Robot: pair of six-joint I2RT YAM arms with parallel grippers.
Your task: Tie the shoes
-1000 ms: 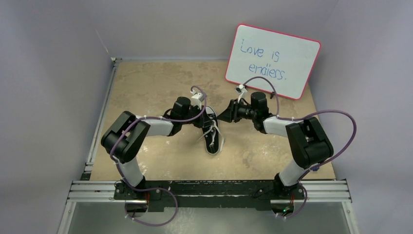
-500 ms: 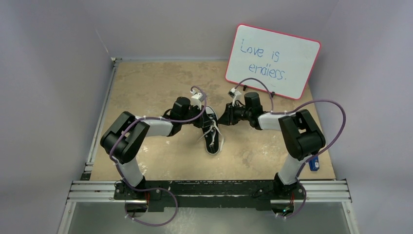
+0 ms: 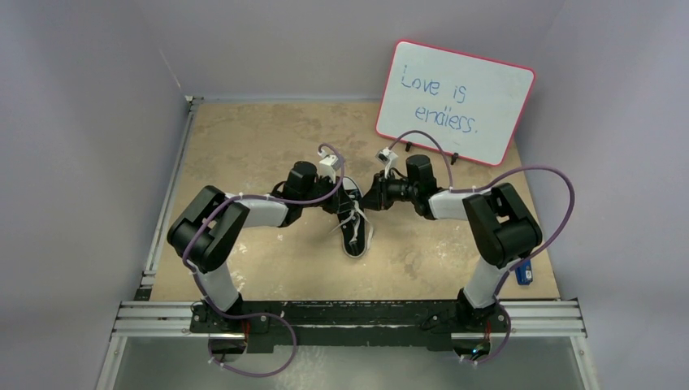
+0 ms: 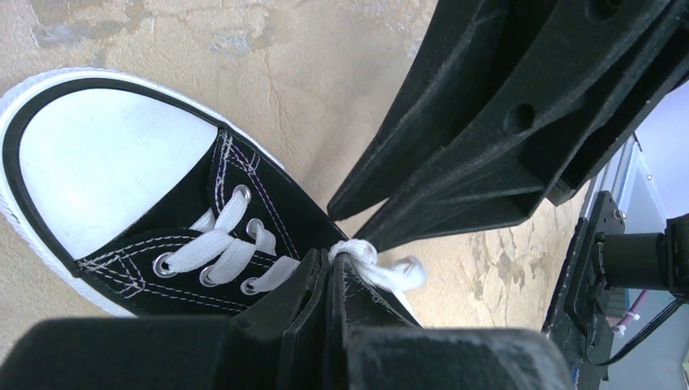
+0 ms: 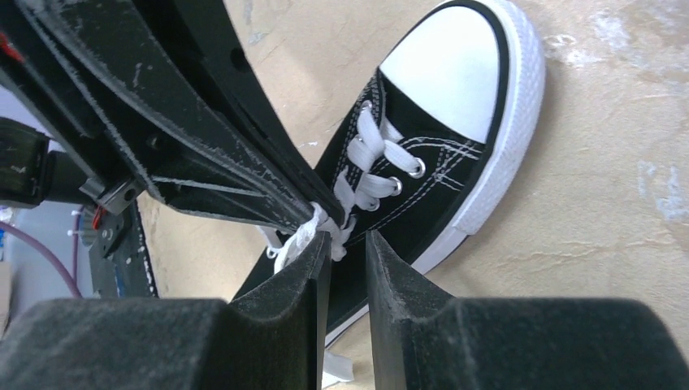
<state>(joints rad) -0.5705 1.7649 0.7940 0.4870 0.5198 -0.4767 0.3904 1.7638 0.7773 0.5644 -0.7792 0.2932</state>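
Observation:
The black sneaker (image 3: 355,237) with white toe cap lies mid-table between the arms; it also shows in the left wrist view (image 4: 106,154) and the right wrist view (image 5: 443,81). My left gripper (image 3: 349,205) is over the laced part, shut (image 4: 329,262) on a bunched piece of white lace (image 4: 375,266). My right gripper (image 3: 368,200) is tip to tip with it from the right. Its jaws (image 5: 348,240) stand a narrow gap apart, and the lace (image 5: 313,229) touches the left fingertip but is not between them. Loose lace ends lie beside the shoe.
A whiteboard (image 3: 455,101) with writing leans on the back wall at the right. A small blue object (image 3: 524,273) lies by the right arm's base. Grey walls close in the left, back and right. A metal rail (image 3: 349,313) runs along the near edge.
My right arm has moved only slightly and its gripper has narrowed its jaws by the left gripper's tips. The left gripper and the shoe have hardly moved.

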